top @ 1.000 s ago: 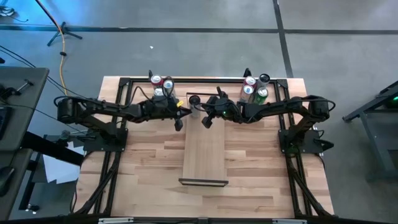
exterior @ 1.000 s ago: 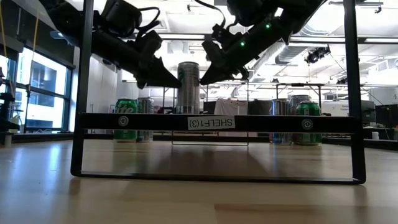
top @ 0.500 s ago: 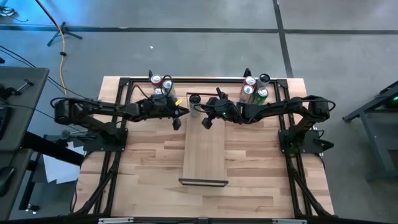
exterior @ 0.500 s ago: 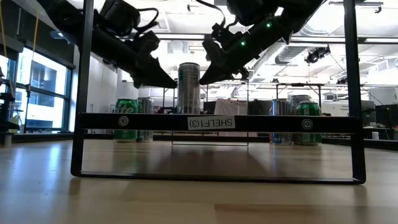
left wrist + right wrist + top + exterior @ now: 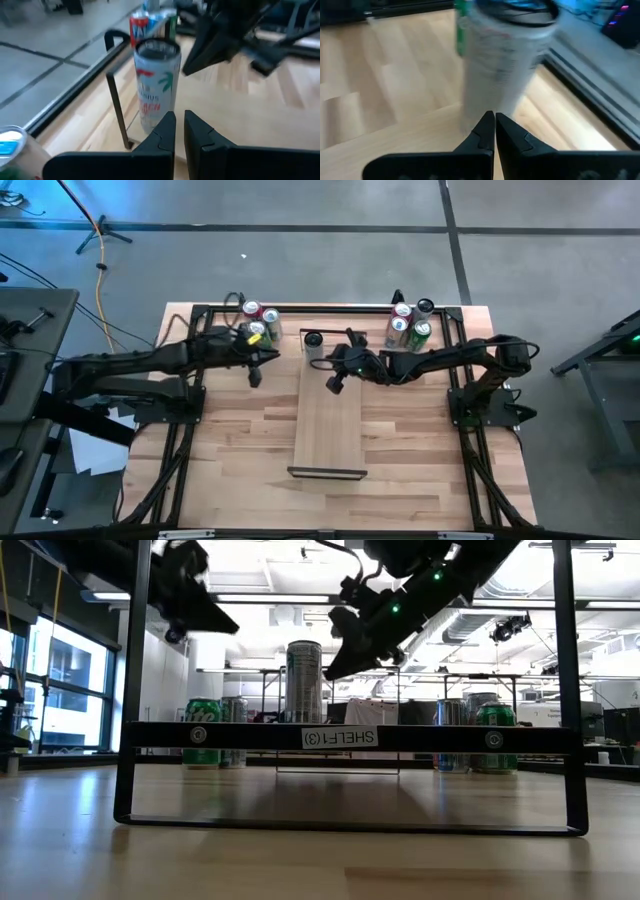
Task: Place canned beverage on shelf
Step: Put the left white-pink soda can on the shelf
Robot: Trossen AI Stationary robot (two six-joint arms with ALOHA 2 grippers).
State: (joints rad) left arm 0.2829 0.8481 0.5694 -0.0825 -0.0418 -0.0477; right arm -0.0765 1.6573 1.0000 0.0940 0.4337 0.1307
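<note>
Standing upright at the far end of the shelf (image 5: 328,420), the can (image 5: 313,341) looks already placed. Right gripper (image 5: 334,383) hovers just beside it, fingers closed and empty. Left gripper (image 5: 254,376), likewise closed and empty, hangs off the shelf's left. Next, probably, both arms retreat.

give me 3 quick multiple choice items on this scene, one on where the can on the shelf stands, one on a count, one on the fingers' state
1. Where does the can stand on the shelf?
A. at its far end
B. at its near end
C. lying in the middle

2. How many cans stand on the shelf?
A. three
B. one
C. none

3. How are the right gripper's fingers?
A. wide open
B. shut on the can
C. shut, holding nothing

Answers:
1 A: the high view shows it upright at the end farthest from the labelled frame.
2 B: the other cans sit on the tabletop at the back corners.
3 C: the right wrist view shows the fingers together, the can beyond them.
</note>
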